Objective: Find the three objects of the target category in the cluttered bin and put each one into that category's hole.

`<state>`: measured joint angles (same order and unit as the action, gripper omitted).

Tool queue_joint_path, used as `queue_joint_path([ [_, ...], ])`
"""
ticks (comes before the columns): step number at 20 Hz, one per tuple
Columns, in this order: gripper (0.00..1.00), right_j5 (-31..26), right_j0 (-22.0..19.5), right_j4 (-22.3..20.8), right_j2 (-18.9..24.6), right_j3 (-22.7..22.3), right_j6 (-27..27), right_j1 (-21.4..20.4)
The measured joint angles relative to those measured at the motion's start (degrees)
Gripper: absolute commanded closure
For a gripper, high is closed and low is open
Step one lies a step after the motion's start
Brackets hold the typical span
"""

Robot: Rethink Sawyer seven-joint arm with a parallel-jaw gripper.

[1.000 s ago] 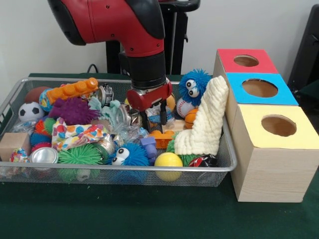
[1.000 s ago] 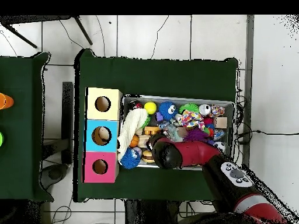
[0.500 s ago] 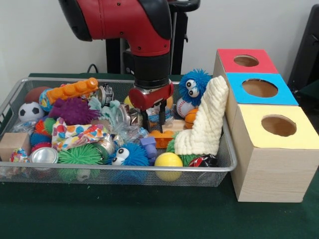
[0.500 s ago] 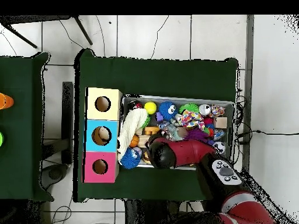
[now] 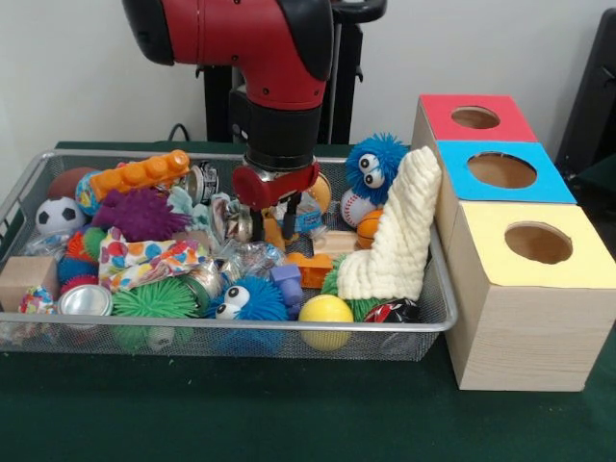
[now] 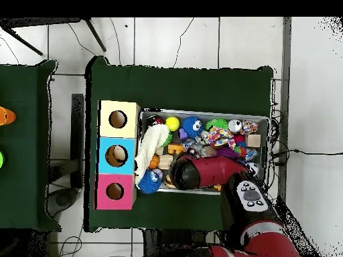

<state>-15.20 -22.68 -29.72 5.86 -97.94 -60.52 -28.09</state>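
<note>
The gripper (image 5: pixel 277 223) hangs inside the wire bin (image 5: pixel 435 310), among the toys; its fingers are apart. Just below it lies an orange block (image 5: pixel 314 267). Beside the bin, to its side, stands the box (image 5: pixel 520 289) with three holes.

The arm (image 6: pixel 214 172) hides the claw and toys beneath it overhead.

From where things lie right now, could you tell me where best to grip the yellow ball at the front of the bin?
Grip the yellow ball across its middle, coming straight down from above. It is round and its top sits exposed, while the bin's mesh wall blocks the front and toys crowd its sides.
</note>
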Motion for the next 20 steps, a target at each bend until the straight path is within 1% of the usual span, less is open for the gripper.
queue_joint_path([
  [6,0.00,-4.9,3.1,0.6,-4.4,2.1,0.0,-0.5],
  [12,0.00,-7.7,3.7,1.2,-7.4,3.4,0.0,-0.9],
  [20,0.00,-7.9,3.2,2.4,-8.1,4.3,0.0,0.1],
])
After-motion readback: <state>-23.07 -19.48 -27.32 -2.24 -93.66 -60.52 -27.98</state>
